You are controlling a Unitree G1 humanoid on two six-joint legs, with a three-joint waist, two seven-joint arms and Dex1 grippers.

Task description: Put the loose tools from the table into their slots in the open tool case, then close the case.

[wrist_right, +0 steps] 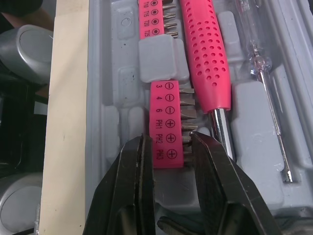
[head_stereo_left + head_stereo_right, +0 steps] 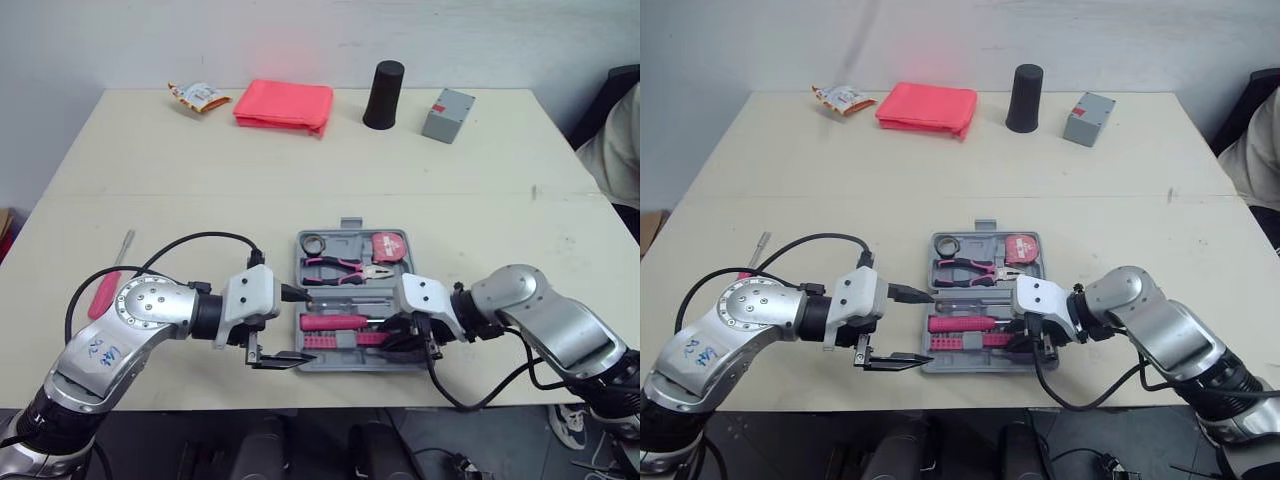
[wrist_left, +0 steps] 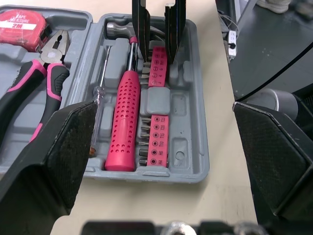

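Note:
The grey tool case [image 2: 325, 243] lies open at the table's front middle. It holds pink-handled pliers [image 2: 340, 268], a red tape measure [image 2: 388, 246], a pink-handled hammer [image 3: 124, 117], a clear tester screwdriver [image 1: 261, 63] and two pink bit holders. My right gripper [image 1: 168, 147] reaches into the case's front right part, opening around the end of the nearer bit holder [image 1: 164, 120], which lies in its slot. My left gripper [image 2: 300, 328] hangs open at the case's left edge, holding nothing. A loose red-handled screwdriver [image 2: 103, 295] lies on the table to the left, partly behind my left arm.
Along the far edge lie a snack packet [image 2: 200, 96], a folded red cloth [image 2: 285, 104], a black cylinder [image 2: 383, 95] and a small grey box [image 2: 447, 115]. A person's arm [image 2: 615, 145] shows at the right edge. The case sits close to the table's front edge.

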